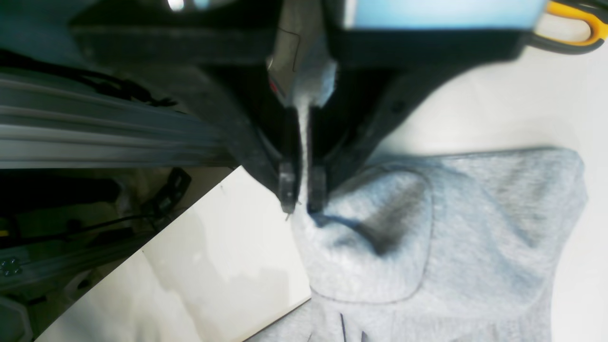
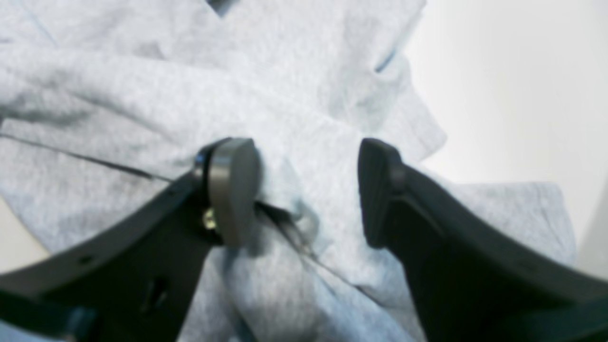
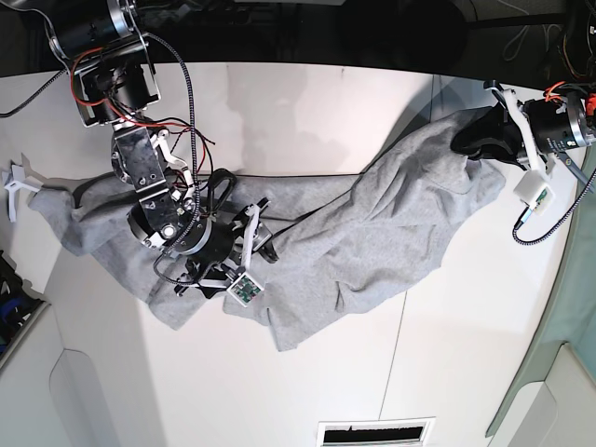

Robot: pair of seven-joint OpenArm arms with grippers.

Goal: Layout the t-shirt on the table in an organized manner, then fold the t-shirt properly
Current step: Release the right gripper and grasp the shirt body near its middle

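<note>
The light grey t-shirt [image 3: 372, 219] lies crumpled in a long band across the white table [image 3: 307, 102], from the left edge up to the far right. At the far right my left gripper [image 3: 470, 140] is shut on a raised corner of it. In the left wrist view the fingertips [image 1: 288, 190] pinch a thin fold of shirt [image 1: 451, 228] at the left gripper [image 1: 301, 190]. My right gripper [image 3: 264, 235] hovers low over the shirt's middle-left. It is the right gripper [image 2: 304, 190] that stands open in the right wrist view, its fingers straddling wrinkled shirt cloth [image 2: 142, 95] and a dark seam.
A white clip-like piece [image 3: 14, 182] sits at the table's left edge. A vent slot [image 3: 372, 433] lies at the front edge and a grey-green panel [image 3: 559, 372] at the right. An orange-handled tool [image 1: 579, 23] lies beyond the left gripper. Bare table [image 2: 513, 95] shows right of the cloth.
</note>
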